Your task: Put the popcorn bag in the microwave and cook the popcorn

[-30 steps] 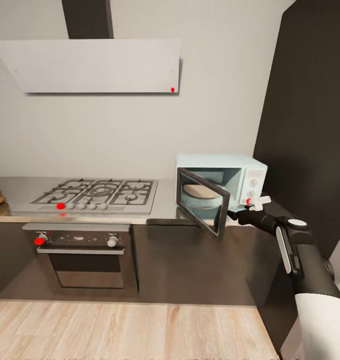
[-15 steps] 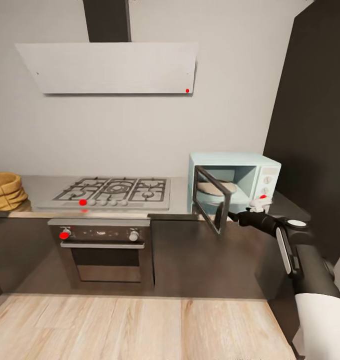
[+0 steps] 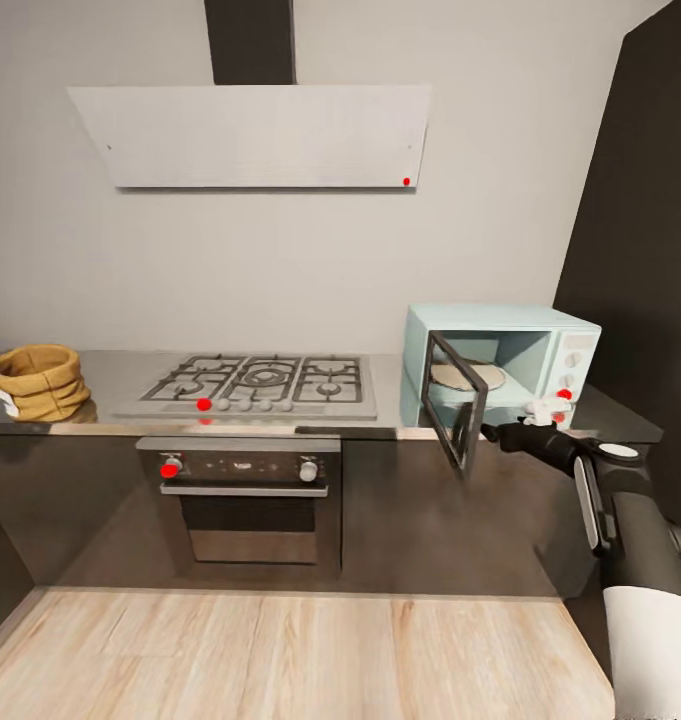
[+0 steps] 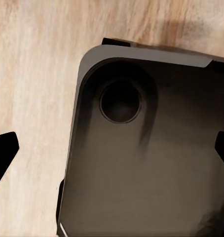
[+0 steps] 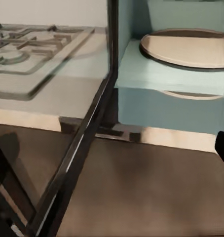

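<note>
So the popcorn bag is sitting way over at the far left end of the countertop, upright, rolled rim on top, with a bit of white label low on its side. The microwave is at the opposite end, well apart from it, with the gas hob taking up the stretch of counter between the two. Under the hob there's the built-in oven with its knobs and a red dot on the left one, and the grey range hood hangs on the wall above.

The microwave door is swung open, sticking out past the counter edge towards the robot, so it's kinda standing right in the lane between the hob side and the cavity. Inside you can see the round turntable plate.

The right gripper is held out just in front of the open door's lower edge, right arm stretched forward. Honestly can't tell whether its fingers are spread or closed, it's too small and dark there. From the right wrist view the door frame cuts diagonally across, hob behind it.

The left gripper has its fingers spread wide, nothing between them, pointed down at the robot's own dark base and the wooden floor
</note>
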You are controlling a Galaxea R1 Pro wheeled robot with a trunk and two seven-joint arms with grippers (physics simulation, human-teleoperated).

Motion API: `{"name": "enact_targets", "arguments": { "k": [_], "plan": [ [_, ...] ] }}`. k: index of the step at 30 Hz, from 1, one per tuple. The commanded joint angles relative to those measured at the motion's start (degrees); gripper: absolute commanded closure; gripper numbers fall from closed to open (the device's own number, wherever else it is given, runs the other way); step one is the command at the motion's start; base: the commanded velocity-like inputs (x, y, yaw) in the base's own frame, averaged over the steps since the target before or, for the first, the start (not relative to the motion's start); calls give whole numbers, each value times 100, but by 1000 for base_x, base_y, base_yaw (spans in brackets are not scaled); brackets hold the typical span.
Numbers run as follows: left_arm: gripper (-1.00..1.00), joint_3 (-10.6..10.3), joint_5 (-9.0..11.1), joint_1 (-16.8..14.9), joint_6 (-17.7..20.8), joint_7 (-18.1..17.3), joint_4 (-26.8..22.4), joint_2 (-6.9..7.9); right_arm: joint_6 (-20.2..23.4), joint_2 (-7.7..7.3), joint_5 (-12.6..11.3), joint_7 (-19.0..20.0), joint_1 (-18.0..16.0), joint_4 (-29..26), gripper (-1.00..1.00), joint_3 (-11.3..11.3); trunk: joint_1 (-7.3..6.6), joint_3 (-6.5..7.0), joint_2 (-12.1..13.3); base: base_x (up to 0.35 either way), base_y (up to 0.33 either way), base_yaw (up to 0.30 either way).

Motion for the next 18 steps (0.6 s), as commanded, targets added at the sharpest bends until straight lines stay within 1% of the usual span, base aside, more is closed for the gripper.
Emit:
{"name": "enact_targets", "arguments": {
  "k": [1,3,5,7,8,10,11,12,13,15,16,18],
  "plan": [
    [-100,2,24,-2,-11,2,1,0,76,6,-131,89,-7,-15,-100,542,0,-5,-4,0,323,0],
    [-100,2,24,-2,-10,2,1,0,76,-1,-131,3,-7,2,-100,537,0,-5,-4,0,292,0],
    [-100,2,24,-2,-10,2,1,1,70,-34,-131,-293,-7,219,-100,481,0,-5,-4,0,113,0],
    [-100,2,24,-2,-10,2,1,2,52,-253,-125,-465,-7,424,-100,317,0,-5,-4,0,32,0],
    [-100,2,24,-2,-10,2,1,3,38,-454,-124,-511,-7,524,-100,224,0,-5,-4,0,13,0],
    [-100,2,30,-2,-12,2,1,2,22,-747,-123,-548,-7,723,-100,150,0,-5,-4,0,6,0],
    [-100,2,30,-2,-13,6,1,3,14,-923,-122,-570,-7,972,-100,120,0,-5,-4,0,2,0],
    [-100,4,30,-2,-15,8,1,4,8,-1006,-122,-607,-7,1130,-100,108,0,-5,-4,0,1,0],
    [-100,7,27,-2,-15,9,4,1,1,-1141,-122,-688,-7,1378,-100,78,0,-5,-4,0,0,0],
    [-100,10,25,-2,-17,10,4,3,-7,-1280,-122,-779,-7,1819,-100,24,0,-5,-4,0,0,0],
    [-100,10,25,-2,-18,10,6,2,-11,-1305,-122,-796,-7,2014,-100,14,0,-5,-4,0,0,0],
    [-100,11,24,-2,-15,10,8,3,-22,-1325,-117,-815,-7,2591,-100,8,0,-5,-4,0,0,0]
  ]
}}
